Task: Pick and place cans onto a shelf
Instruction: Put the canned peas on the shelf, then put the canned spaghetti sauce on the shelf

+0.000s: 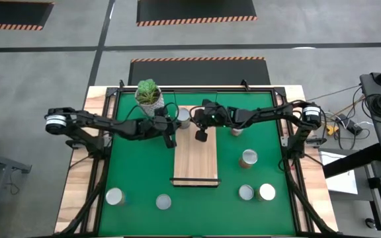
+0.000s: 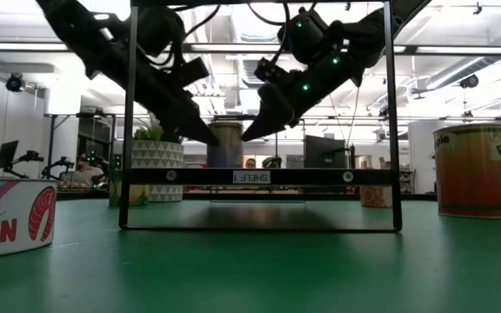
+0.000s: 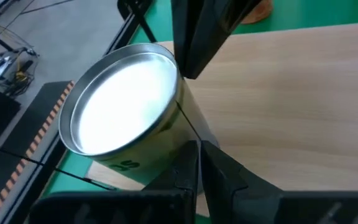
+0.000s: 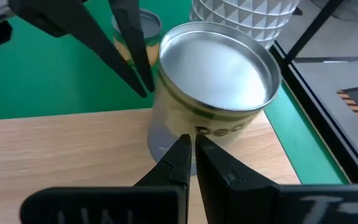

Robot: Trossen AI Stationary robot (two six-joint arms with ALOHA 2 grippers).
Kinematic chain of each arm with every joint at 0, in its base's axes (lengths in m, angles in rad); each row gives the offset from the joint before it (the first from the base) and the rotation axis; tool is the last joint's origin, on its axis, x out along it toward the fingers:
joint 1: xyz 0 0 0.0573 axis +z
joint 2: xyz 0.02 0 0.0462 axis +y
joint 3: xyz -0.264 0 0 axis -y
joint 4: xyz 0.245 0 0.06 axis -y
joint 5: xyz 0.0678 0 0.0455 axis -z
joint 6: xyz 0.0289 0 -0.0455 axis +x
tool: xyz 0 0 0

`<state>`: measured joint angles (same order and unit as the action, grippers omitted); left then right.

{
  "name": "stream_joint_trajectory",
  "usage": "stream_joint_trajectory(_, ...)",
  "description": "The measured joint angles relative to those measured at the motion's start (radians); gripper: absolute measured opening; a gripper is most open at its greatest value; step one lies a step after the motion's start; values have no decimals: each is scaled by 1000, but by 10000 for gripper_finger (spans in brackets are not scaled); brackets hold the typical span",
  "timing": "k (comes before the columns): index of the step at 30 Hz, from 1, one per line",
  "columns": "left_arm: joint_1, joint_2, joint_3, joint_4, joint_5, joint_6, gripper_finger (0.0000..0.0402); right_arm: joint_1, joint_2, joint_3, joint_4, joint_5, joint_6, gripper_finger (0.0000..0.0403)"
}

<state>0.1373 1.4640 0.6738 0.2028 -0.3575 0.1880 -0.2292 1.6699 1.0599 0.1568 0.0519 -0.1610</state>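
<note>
Low view: can stands upright (axis vertical) on shelf.

Can: bright metal top, smooth and glossy, with a raised rim; side wrapped in a printed label with a slight sheen.
Shelf: pale wood, visible grain, smooth matt finish.
Mat: green, even and matt, faintly reflective in the low view.
Bench: light wood showing at the edges around the mat.
Plant pot: white, faceted surface, matt.
Left fingers and right fingers: dark, hard, smooth material with a dull finish.
Frame: thin black bars, apparently metal, satin finish.
</note>
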Motion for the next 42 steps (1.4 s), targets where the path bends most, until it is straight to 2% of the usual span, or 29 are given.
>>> stream_joint_trajectory(7, 48, 56, 48, -4, 0, 39, 0, -3, 0, -1, -19, 0, -19, 13)
stream_joint_trajectory(16, 94, 62, 63, -26, -3, 39, 0, -6, 0, -1, -26, 0, -41, 13)
stream_joint_trajectory(26, 69, 45, 63, -38, -3, 18, 0, -4, -10, -2, -67, 1, -25, 13)
stream_joint_trajectory(31, 17, -44, 63, -49, -3, 28, 0, 14, -68, -2, -141, 0, -3, 13)
stream_joint_trajectory(36, -61, -190, 63, -55, 1, 75, 0, 43, -159, -2, -240, 1, 64, 13)
stream_joint_trajectory(42, -126, -350, 57, -55, 1, 109, 0, 138, -270, -2, -367, 1, 178, 13)
